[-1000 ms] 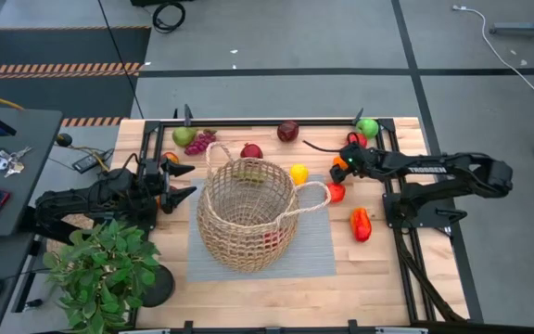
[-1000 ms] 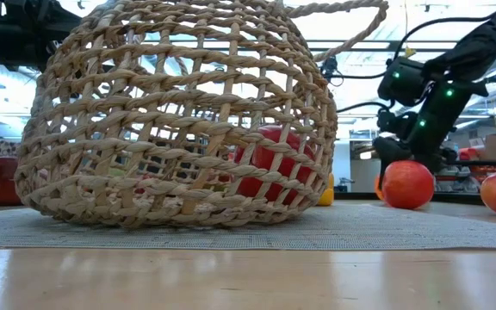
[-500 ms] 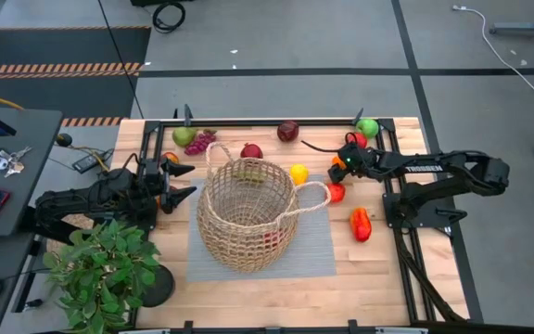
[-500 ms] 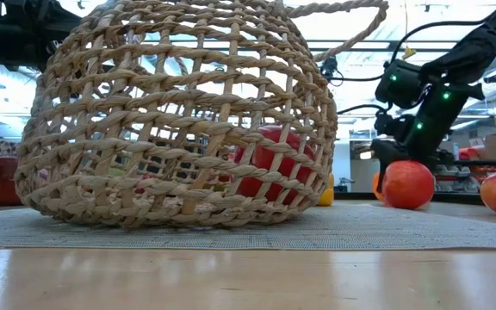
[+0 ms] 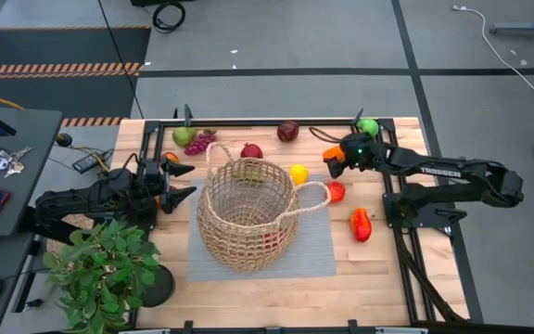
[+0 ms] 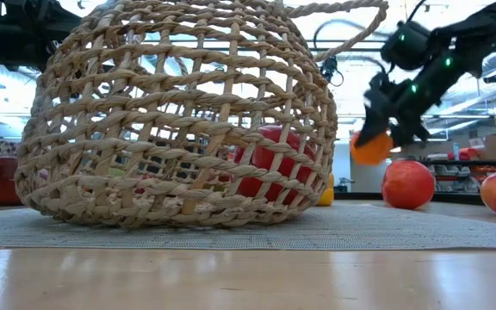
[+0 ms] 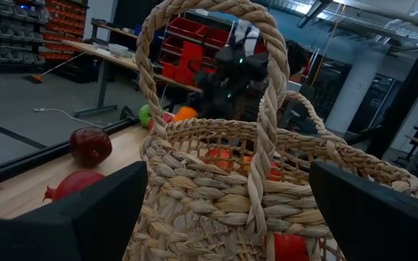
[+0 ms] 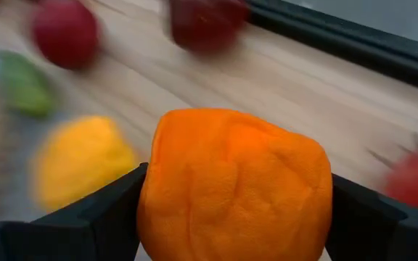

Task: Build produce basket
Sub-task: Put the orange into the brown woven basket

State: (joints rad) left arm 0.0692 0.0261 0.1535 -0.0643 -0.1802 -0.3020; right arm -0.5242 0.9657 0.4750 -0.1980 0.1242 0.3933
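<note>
A round woven wicker basket [image 5: 247, 218] stands on a grey mat [image 5: 318, 250] in the middle of a wooden worktop [image 5: 378, 269]. Through its open weave the low view shows a red fruit [image 6: 267, 160] inside it.

The right gripper [image 5: 330, 158] is closed around an orange fruit [image 6: 370, 148], holding it in the air above the worktop, between the basket and the far right corner. In the right wrist view the orange fruit fills the space between the two dark fingers [image 8: 96, 217].

The left gripper [image 5: 178, 181] hovers just beside the basket's left side with its fingers spread apart and nothing between them; its wrist view looks straight at the basket's loop handle [image 7: 263, 109].

Loose produce lies around the basket: a green pear [image 5: 184, 136] and purple grapes [image 5: 201, 142] at the far left, a dark maroon piece [image 5: 288, 130] at the far edge, a yellow piece [image 5: 298, 173] and a red piece [image 5: 336, 192] just right of the basket, a green apple [image 5: 368, 126] at the far right corner. A leafy potted plant [image 5: 100, 269] stands at the near left corner.
</note>
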